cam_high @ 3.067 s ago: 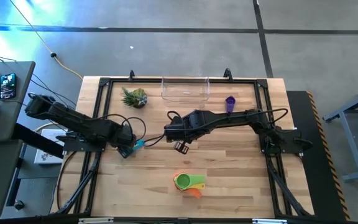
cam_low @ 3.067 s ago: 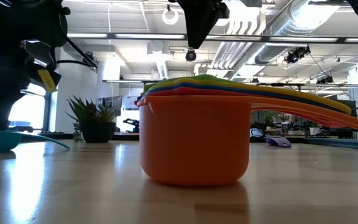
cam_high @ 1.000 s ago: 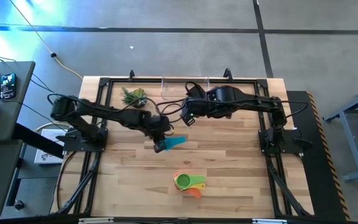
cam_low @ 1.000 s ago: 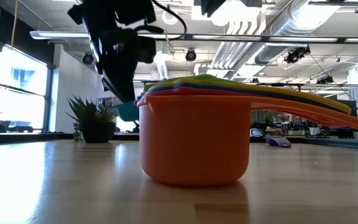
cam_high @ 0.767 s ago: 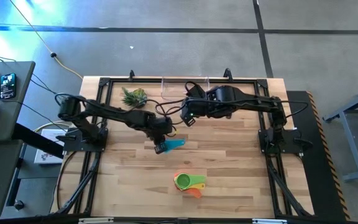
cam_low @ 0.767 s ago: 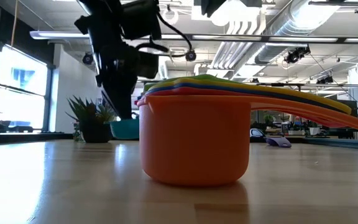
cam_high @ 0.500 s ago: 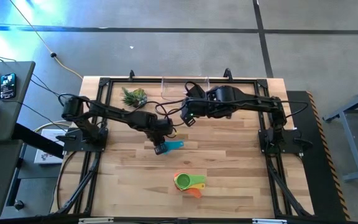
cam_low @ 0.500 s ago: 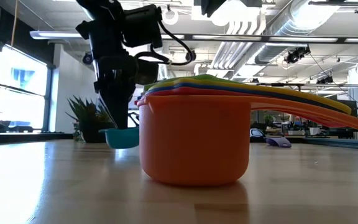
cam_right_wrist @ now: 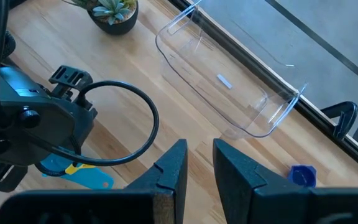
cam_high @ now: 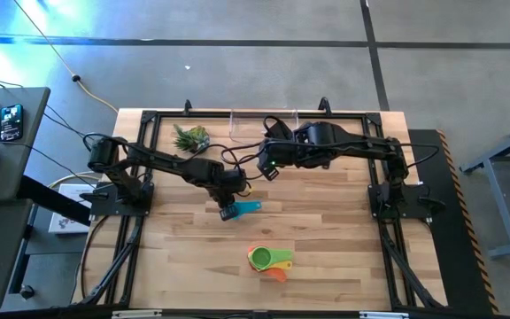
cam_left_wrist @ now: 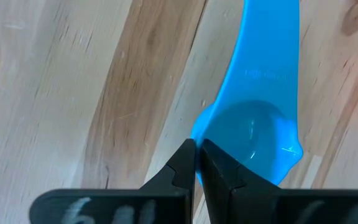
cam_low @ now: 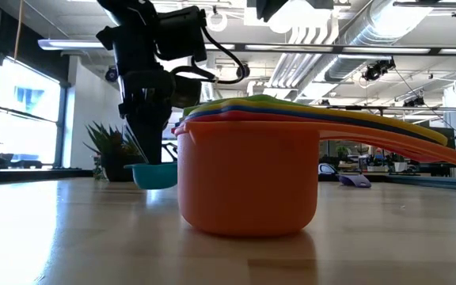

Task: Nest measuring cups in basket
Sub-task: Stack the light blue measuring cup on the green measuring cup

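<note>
So far this one's only partway there, by my read. Left hand is pinched tight on the rim of a small light blue plastic measuring cup, low over the middle of the wooden tabletop; in the low view the cup's bowl sits at about tabletop level, can't tell if it's actually touching. Near the front edge there's a little nested stack of plastic measuring cups, orange on the bottom with green and yellow showing on top, well apart from the clear rectangular plastic basket at the far edge. That basket looks empty in the right wrist view. Right hand hangs just in front of the basket, fingers a narrow gap apart with nothing in them. A small blue cup sits beside the basket's end. So the light blue one needs stacking, and then everything has to go into the basket.
</note>
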You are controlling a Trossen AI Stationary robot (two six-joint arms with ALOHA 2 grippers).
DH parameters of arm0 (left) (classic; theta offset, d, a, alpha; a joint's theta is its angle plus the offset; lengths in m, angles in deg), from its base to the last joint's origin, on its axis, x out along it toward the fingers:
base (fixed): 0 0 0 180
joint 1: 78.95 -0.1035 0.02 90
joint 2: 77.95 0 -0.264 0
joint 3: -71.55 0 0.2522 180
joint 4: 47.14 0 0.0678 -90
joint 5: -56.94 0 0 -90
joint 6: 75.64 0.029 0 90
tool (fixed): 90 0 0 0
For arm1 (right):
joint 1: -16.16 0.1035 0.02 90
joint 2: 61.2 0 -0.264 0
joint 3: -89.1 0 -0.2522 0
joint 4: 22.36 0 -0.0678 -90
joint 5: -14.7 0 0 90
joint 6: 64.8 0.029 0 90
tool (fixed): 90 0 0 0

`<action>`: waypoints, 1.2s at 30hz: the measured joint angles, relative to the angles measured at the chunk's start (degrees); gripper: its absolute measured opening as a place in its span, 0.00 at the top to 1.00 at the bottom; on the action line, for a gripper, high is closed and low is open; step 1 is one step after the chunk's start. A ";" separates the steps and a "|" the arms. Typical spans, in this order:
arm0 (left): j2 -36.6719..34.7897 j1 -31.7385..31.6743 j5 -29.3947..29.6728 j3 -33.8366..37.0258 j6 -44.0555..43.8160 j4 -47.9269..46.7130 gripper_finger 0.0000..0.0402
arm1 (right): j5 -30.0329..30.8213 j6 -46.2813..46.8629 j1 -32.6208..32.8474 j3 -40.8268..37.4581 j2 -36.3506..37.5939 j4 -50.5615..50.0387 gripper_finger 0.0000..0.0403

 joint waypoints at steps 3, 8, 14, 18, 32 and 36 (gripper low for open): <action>0.00 0.00 0.00 0.00 -0.33 0.02 0.97 | 0.00 0.00 0.00 0.00 0.00 0.00 0.83; 0.00 0.00 0.00 0.00 -0.46 0.04 0.90 | 0.00 0.00 0.00 0.00 0.00 0.00 0.83; -0.02 0.00 0.00 0.02 -2.03 0.03 0.83 | 0.00 0.00 0.00 0.00 0.00 0.00 0.83; -1.18 0.00 0.02 0.04 -2.42 -0.39 0.83 | 0.00 0.00 0.00 0.00 0.00 0.00 0.83; -15.98 -0.07 2.87 0.09 -3.50 -13.68 0.84 | -2.73 -3.19 0.00 0.00 -0.02 1.90 0.83; -21.22 -0.07 4.37 0.09 -4.64 -17.85 0.84 | -4.20 -5.64 0.02 0.00 -0.04 5.07 0.83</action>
